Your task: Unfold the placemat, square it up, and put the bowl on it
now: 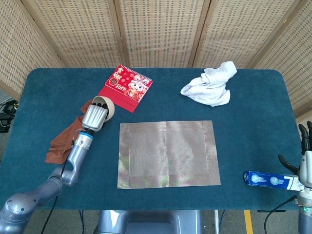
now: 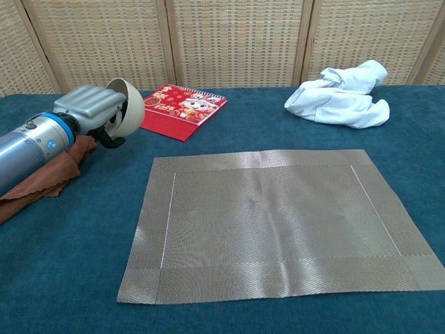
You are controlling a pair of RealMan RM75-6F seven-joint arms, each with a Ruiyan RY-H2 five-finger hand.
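1. Woven cane screens back the scene, and a blue-covered table fills the floor of play.
2. Dead centre on that table lies the placemat, fully opened out, flat, its edges running parallel with the table edge. Unfolding and squaring look done from here.
3. Off to the far side, a white cloth sits bunched up, and a red calendar lies near the left hand, both clear of the placemat.
4. A brown rag lies under the left forearm.
5. Left hand has the bowl: fingers curled over the rim, bowl lifted off the table and tipped on its side, just left of the placemat's far corner.
6. Right hand waits at the table's right edge, fingers spread, gripping nothing, beside a blue box.
7. So the bowl is being carried; next it wants swinging right over the placemat, levelling upright, and setting down near the middle before letting go.
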